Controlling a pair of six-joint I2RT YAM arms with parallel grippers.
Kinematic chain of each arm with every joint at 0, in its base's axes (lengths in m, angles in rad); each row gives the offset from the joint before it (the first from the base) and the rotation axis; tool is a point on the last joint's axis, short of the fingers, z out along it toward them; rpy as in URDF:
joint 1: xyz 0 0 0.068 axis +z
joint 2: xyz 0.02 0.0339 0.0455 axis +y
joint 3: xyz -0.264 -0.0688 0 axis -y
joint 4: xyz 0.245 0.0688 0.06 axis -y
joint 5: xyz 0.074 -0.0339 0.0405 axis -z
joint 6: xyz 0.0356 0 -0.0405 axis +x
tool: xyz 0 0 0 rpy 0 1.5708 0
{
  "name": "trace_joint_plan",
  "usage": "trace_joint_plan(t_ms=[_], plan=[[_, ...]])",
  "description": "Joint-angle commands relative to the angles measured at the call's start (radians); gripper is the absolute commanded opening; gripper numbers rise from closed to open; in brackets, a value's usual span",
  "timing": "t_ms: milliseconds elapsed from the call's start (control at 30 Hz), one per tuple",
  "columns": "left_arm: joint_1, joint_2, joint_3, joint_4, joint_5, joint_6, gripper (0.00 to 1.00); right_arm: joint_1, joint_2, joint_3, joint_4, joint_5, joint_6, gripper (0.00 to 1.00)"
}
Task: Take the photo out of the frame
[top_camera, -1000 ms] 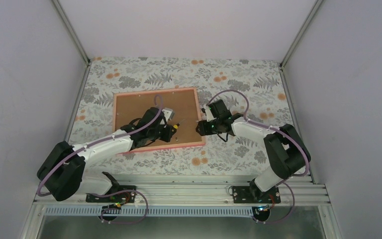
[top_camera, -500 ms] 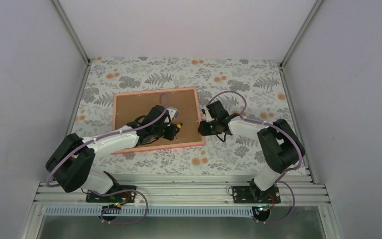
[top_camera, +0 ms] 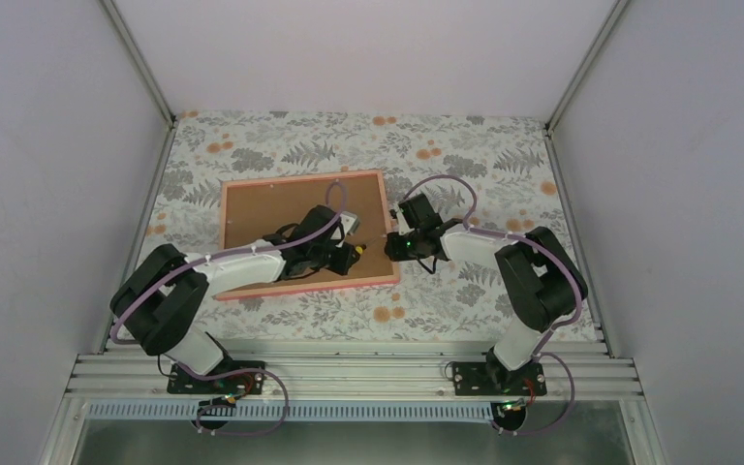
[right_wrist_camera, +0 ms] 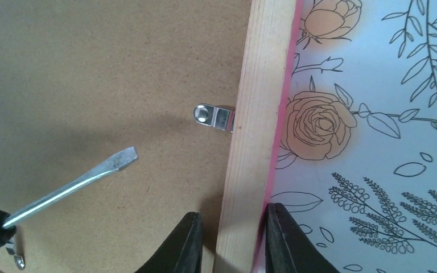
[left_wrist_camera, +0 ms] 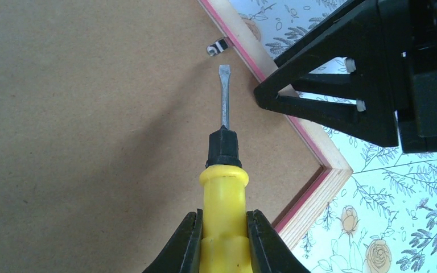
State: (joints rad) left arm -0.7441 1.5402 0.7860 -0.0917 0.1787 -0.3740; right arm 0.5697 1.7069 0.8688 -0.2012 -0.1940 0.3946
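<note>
Since the frame (right_wrist_camera: 250, 114) lies face down on the table (right_wrist_camera: 375, 142) with its brown board (left_wrist_camera: 79, 114) up and fixed in place, the photo is out of sight, presumably under that board. The step in hand looks like loosening the metal clip (right_wrist_camera: 215, 116) on the frame's 3 o'clock rail in the top view.

The left gripper (left_wrist_camera: 223, 227) pinches the yellow handle of a screwdriver (left_wrist_camera: 223, 182). In its wrist view the blade points to 12 o'clock, and its flat tip sits just short of the clip without touching it. The right gripper (right_wrist_camera: 232, 219) straddles the same rail nearer the corner, one finger over the board and one outside. The jaws stand close to the wood, but I cannot tell whether they bite.

The next move probably calls for sliding the tip under or against the clip's tab and turning it off the board, while the right side steadies the frame.

In the top view the left arm stretches low from 7 o'clock across the board. The right arm comes from 5 o'clock, elbow raised, with its wrist reaching toward 9 o'clock.
</note>
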Motion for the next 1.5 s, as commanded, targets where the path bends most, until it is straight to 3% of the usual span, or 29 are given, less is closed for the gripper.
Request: trace_joint_plan(t_ms=[0,367,1033,1467], plan=[[-0.010,0.024,0.038,0.036,0.022,0.017,0.02,0.010,0.012,0.002,-0.019,0.040,0.008,0.19],[-0.017,0.078,0.058,0.043,0.025,0.018,0.02,0.013,0.010,-0.010,-0.014,0.038,0.020,0.10],[-0.017,0.144,0.083,0.072,-0.012,-0.003,0.02,0.021,0.020,-0.008,-0.007,0.021,0.023,0.07],[-0.017,0.181,0.091,0.080,-0.104,-0.095,0.02,0.022,0.015,-0.016,-0.007,0.020,0.021,0.06]])
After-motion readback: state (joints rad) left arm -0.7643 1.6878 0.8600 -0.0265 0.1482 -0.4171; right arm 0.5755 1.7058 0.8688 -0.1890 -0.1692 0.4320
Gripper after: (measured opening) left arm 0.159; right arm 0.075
